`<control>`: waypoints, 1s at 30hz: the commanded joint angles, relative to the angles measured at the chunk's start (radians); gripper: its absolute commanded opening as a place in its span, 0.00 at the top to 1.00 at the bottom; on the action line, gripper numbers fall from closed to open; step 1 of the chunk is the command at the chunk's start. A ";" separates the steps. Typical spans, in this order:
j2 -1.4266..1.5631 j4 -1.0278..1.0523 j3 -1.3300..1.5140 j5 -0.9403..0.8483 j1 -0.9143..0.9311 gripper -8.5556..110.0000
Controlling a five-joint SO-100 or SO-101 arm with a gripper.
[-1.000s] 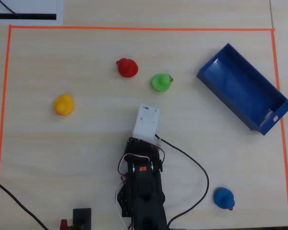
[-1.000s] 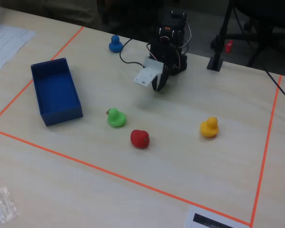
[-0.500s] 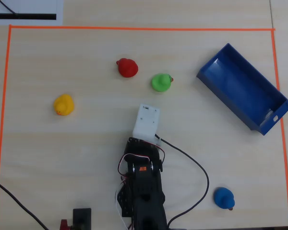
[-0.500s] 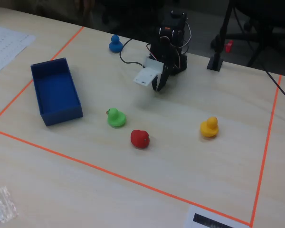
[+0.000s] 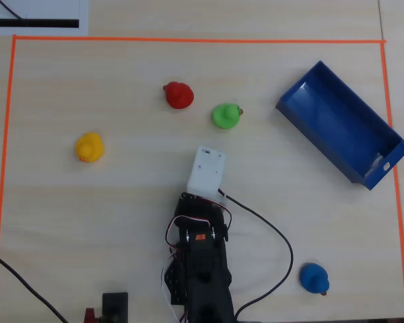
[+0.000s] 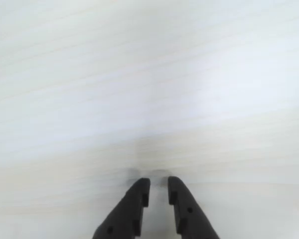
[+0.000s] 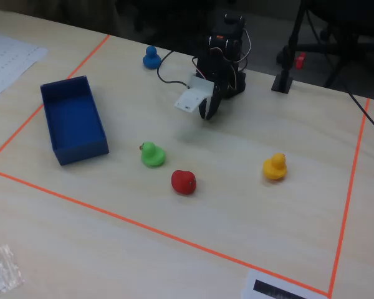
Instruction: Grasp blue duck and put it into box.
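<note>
Jaws nearly closed, a thin gap between tips, holding nothing, over bare tabletop (image 6: 149, 74) in the wrist view; gripper (image 6: 158, 186) hidden under its white housing overhead. Blue duck (image 5: 314, 278) sits lower right overhead, small, rounded, orange-brown beak, well apart from box (image 5: 337, 121) at upper right. Wrist view blurry, shows no ducks.

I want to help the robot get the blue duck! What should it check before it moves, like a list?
1. Blue duck lies free on the table, nothing on it: ok.
2. Box is empty, room for a duck: ok.
3. End effector holds nothing: ok.
4. End effector open wide enough for a duck: not ok, fingers nearly together in the wrist view.
5. Blue duck visible in the wrist view: not ok, only bare table.
6. Green duck and red duck lie away from the blue one: ok.
</note>
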 commanded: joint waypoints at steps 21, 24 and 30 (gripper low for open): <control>-0.520 -0.086 -0.845 -0.086 0.522 0.81; -0.586 -0.232 -0.960 -0.167 0.746 0.73; -0.548 -0.643 -0.821 -0.268 1.117 0.65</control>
